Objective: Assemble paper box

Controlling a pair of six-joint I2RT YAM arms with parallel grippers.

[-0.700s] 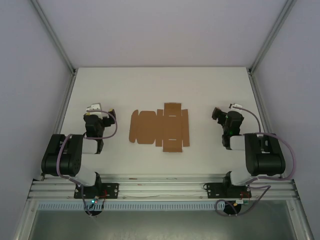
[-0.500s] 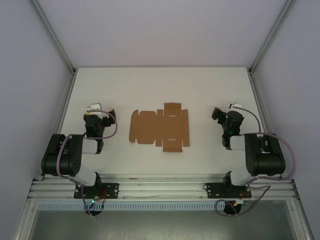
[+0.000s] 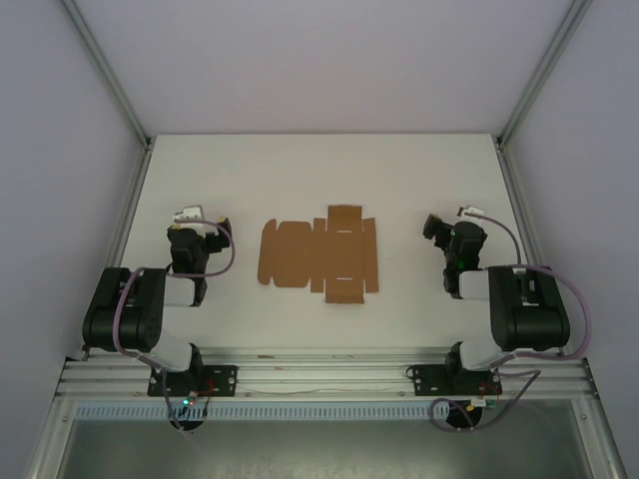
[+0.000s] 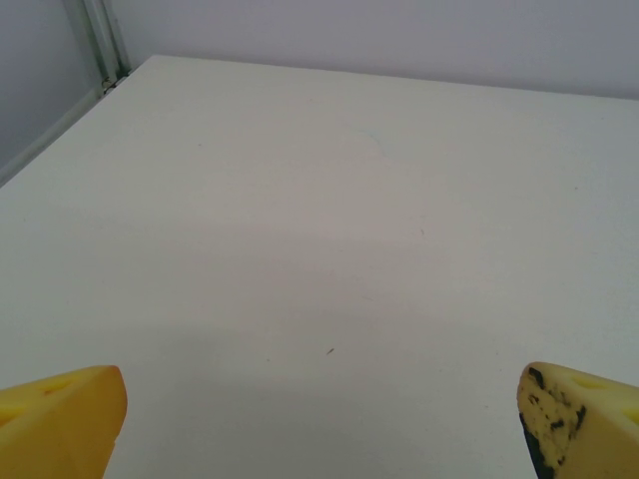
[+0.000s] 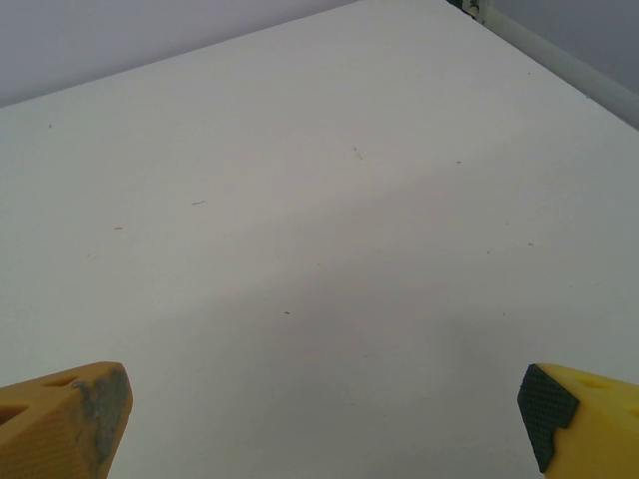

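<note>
Plainly unfolded, the paper box lies flat on the white table as a brown die-cut cardboard sheet, roughly midway between the two arms and a little nearer the front edge than the back. Its left part is a broad panel with a notched outer edge; its right part has narrow flaps sticking out toward the back and the front. Nothing touches the sheet.

The left arm sits folded at the left side of the table, well apart from the cardboard. In its wrist view the left gripper is spread wide: one yellow fingertip shows at the lower left corner and the other at the lower right, with bare table between them.

The right arm is folded likewise at the right side, also clear of the sheet. The right gripper is released too, its yellow fingertips far apart at the bottom corners and holding nothing. A dark ribbed pad faces inward on its right-hand finger.
</note>
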